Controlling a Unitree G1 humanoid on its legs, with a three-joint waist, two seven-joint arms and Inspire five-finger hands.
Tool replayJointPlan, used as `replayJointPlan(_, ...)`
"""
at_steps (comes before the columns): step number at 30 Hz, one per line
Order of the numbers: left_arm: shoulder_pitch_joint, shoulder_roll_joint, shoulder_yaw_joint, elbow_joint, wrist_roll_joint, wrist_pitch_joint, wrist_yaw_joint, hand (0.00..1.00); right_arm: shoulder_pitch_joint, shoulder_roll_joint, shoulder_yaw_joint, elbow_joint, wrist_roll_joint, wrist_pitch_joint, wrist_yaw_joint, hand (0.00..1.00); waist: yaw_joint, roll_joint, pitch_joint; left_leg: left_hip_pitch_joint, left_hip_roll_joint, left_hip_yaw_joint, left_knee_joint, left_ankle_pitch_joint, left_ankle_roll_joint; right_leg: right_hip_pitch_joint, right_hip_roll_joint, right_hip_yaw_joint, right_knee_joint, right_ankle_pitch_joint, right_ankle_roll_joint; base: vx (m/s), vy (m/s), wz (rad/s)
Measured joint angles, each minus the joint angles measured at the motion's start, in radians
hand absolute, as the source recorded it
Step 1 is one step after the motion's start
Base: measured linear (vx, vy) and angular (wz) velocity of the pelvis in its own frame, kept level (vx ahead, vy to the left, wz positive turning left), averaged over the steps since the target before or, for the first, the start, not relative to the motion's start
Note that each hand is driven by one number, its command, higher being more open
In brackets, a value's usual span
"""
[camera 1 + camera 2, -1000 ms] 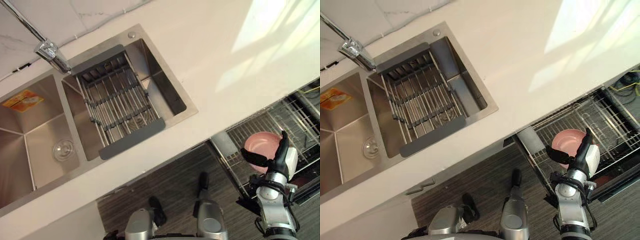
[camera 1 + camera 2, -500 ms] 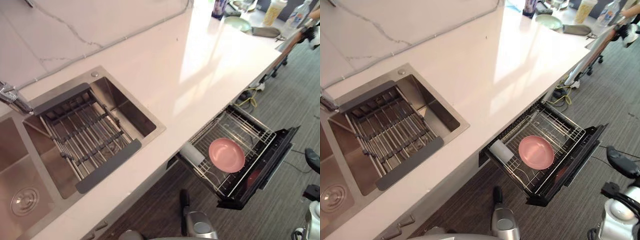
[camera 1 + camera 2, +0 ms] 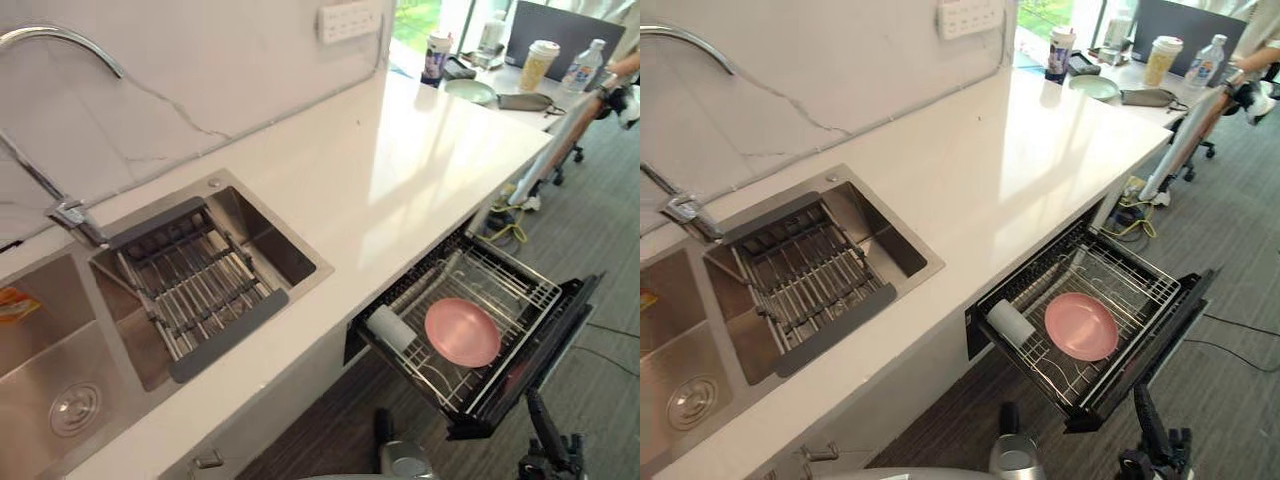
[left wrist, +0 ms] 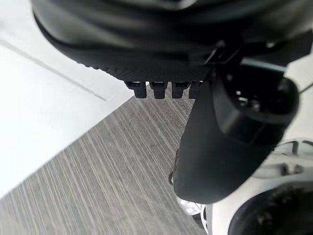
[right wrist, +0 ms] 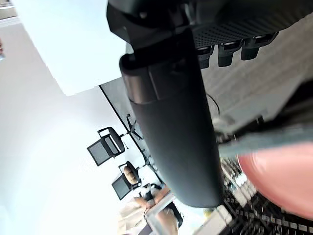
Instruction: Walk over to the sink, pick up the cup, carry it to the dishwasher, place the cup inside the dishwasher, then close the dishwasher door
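A white cup lies on its side in the pulled-out dishwasher rack, beside a pink plate. The dishwasher door hangs open under the counter. The steel sink sits to the left, with a grey drying rack across its right basin. My right hand shows low at the right, past the door's edge, fingers straight and holding nothing. In the right wrist view the pink plate shows beyond its thumb. My left hand hangs open over the floor.
The white counter runs to a far desk with cups and a bottle. A person's arm reaches in at the top right. Grey striped floor lies to the right of the open door.
The camera has swung up and to the right, so the whole scene has shifted. My right hand, over the pink plate a second ago, now sits low beside the open door.
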Motion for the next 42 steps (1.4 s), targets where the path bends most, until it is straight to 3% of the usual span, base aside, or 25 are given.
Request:
replayJointPlan(4,0.0,-0.005,0.027,0.0,-0.008,-0.005,-0.003,1.0,-0.003,-0.008,0.005,0.003,0.043,-0.066,0.021,1.0,0.023,0.001,0.0,-0.002,-0.013,-0.045,-0.028,0.02,0.006,0.018,-0.016,-0.044,0.0,-0.002,0.009,0.0,-0.025,0.33)
replayJointPlan(13,0.005,-0.008,0.034,0.001,-0.008,-0.025,-0.016,1.0,0.0,-0.025,0.043,0.024,0.081,-0.074,0.061,1.0,0.04,0.0,0.0,-0.004,-0.036,-0.111,-0.086,0.065,0.017,0.039,-0.038,-0.12,0.004,-0.001,0.014,0.0,-0.029,0.23)
replayJointPlan(19,0.005,-0.009,0.034,0.0,-0.007,-0.034,-0.023,1.0,0.0,-0.068,0.128,0.025,0.082,-0.028,0.117,1.0,0.051,-0.003,-0.001,-0.019,-0.052,-0.179,-0.127,0.106,0.025,0.053,-0.057,-0.193,0.002,-0.006,0.019,-0.05,-0.029,0.32)
replayJointPlan(25,0.005,-0.009,0.037,-0.005,-0.008,-0.058,-0.022,1.0,-0.073,-0.141,0.204,0.073,0.084,0.035,0.147,1.0,0.089,-0.003,-0.001,-0.051,-0.052,-0.249,-0.161,0.153,0.019,0.054,-0.059,-0.262,0.001,-0.014,0.013,-0.04,-0.035,0.32)
replayJointPlan(34,0.027,-0.017,0.101,-0.024,-0.047,-0.129,-0.036,1.0,-0.258,-0.223,0.245,0.213,0.119,0.041,0.136,1.0,0.129,0.004,0.001,-0.128,-0.045,-0.355,-0.17,0.209,0.018,0.044,-0.056,-0.366,0.001,-0.019,-0.002,-0.04,-0.026,0.35)
replayJointPlan(42,0.042,-0.032,0.103,-0.03,-0.078,-0.175,-0.07,1.0,-0.26,-0.225,0.362,0.192,0.134,0.033,0.14,1.0,0.124,0.031,0.014,-0.139,-0.031,-0.368,-0.168,0.217,0.014,0.043,-0.039,-0.377,-0.001,-0.024,-0.015,-0.04,-0.007,0.04)
